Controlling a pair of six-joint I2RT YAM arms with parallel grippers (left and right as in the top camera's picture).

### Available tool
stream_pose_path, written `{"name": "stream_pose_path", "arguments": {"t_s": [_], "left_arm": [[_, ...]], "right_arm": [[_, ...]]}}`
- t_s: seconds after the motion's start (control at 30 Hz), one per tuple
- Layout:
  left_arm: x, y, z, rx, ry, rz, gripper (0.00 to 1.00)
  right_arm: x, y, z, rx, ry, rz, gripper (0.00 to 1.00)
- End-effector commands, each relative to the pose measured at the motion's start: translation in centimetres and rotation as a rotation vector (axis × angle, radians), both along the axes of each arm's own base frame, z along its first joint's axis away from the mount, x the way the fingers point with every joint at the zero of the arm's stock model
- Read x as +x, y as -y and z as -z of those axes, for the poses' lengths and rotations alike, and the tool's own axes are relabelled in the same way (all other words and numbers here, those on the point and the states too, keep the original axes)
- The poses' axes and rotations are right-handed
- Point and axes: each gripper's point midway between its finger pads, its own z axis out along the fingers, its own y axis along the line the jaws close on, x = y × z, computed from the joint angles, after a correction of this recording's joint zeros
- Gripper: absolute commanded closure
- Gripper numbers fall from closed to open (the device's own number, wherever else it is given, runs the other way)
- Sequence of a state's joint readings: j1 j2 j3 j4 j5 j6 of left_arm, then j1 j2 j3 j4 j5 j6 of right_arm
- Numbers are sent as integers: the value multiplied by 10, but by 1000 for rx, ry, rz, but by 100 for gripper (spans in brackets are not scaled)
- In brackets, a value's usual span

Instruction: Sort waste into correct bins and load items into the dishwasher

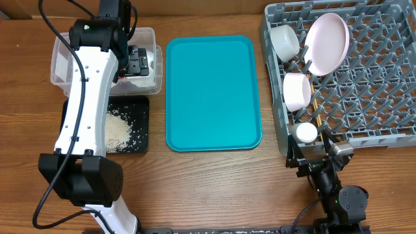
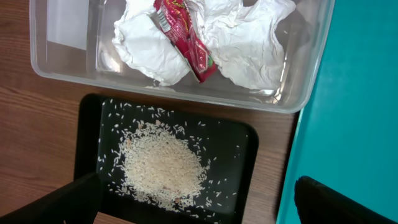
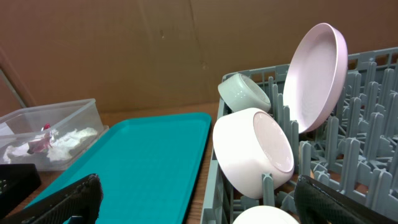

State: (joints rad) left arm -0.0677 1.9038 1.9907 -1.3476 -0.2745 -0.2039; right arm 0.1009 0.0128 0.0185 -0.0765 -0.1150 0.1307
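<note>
Jaws on both arms gape empty; napkins (image 2: 249, 46) and wrapper (image 2: 188, 38) lie in the tub (image 2: 62, 73).

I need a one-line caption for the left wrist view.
Napkins and a red wrapper lie in the clear tub; rice is piled on the black tray beside it.

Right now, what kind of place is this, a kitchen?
Likely a robot practice setup, not a real kitchen: a robot arm reaches over a wooden table, and a plastic rack plays dishwasher.
</note>
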Motion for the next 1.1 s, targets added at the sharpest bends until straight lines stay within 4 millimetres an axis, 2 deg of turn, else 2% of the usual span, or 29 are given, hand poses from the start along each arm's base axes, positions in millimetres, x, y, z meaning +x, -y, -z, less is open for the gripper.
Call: {"name": "stream_pose_path", "arguments": {"t_s": [0.0, 0.33, 0.47, 0.6, 0.73, 0.9, 0.97, 1.07], "left_arm": [[-1, -3, -18, 8, 48, -11, 0], [-1, -2, -17, 6, 48, -9, 0], [-4, 3, -29, 5, 77, 3, 0], [-11, 19, -50, -1, 130, 44, 0], [-7, 24, -80, -16, 272, 63, 0], [4, 36, -109, -150, 579, 109, 0], [-2, 36, -109, -179, 668, 125, 0], [-19, 30, -99, -191, 767, 127, 0]], "right_arm": [[0, 0, 2, 0, 3, 2, 0], [0, 0, 2, 0, 3, 2, 0], [0, 0, 2, 1, 3, 2, 0], [0, 0, 2, 0, 3, 2, 0], [0, 0, 2, 0, 3, 2, 0], [0, 0, 2, 0, 3, 2, 0], [0, 0, 2, 0, 3, 2, 0], [0, 0, 2, 1, 3, 2, 0]]}}
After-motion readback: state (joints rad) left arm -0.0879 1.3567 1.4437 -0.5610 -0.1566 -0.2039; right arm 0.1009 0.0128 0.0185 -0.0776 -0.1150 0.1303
